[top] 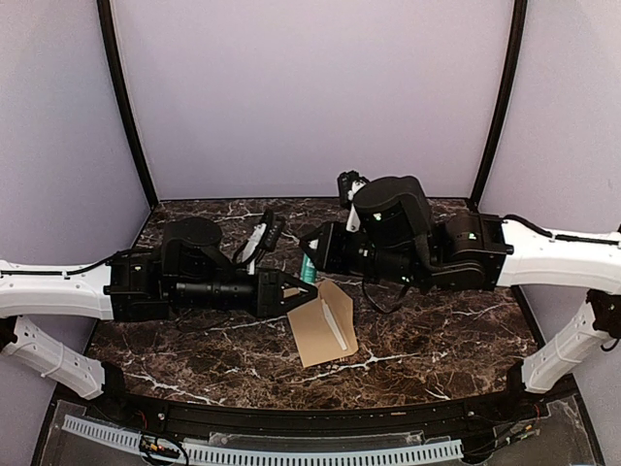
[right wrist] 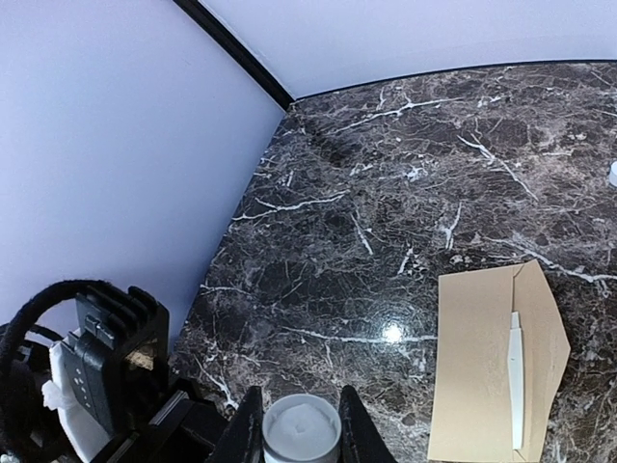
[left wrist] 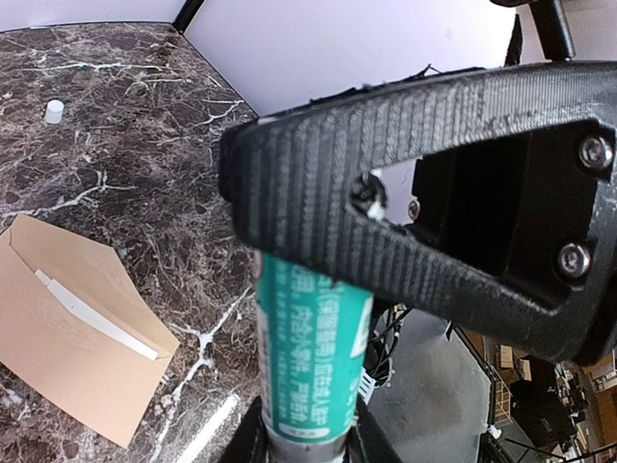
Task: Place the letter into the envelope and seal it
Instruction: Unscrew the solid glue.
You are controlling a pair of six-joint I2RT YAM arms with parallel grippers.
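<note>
The envelope (top: 312, 340) lies flat, its flap (right wrist: 545, 333) open, just below the glue stick (left wrist: 313, 357). Only the right gripper (right wrist: 301, 434) clamps that stick. The envelope seems light, thin and easy to crease, so pinch a corner.

The top external view looks down from high behind the near edge of the worktop (top: 437, 340), the left wrist view faces right and the right wrist view faces the far left corner, both tight against the glue tube (left wrist: 313, 357), and all three share the envelope (top: 323, 328).
</note>
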